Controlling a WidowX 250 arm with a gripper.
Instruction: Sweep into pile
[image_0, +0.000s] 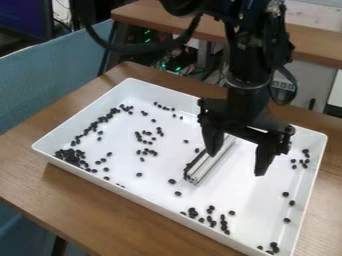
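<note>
- Tray (140, 198): white, shallow, set on a wooden table (40, 180). Reference for all places below; sides as seen in view.
- Gripper (236, 165): over the tray, right of its middle, pointing down. Fingers wide apart, nothing gripped between them.
- Arm (248, 65): enters over the tray's far side, hanging down to the gripper.
- Bar (212, 159): pale, ridged, with a black end; lies at a slant inside the tray, around its middle. Near end clear of the gripper, far end partly hidden behind one finger. Contact with that finger: cannot tell.
- Beans (71, 156): small, black, all inside the tray. Densest heap in the tray's left corner; a band follows the left wall up from it.
- Loose beans: scattered across the tray's left half; a group by the near wall; a few along the right wall and in the near corner.
- Second table (310, 42): beyond the tray's far side.
- Blue panel (40, 75): beyond the tray's left side.
- Screen (23, 17): farther back, past the tray's left side.
</note>
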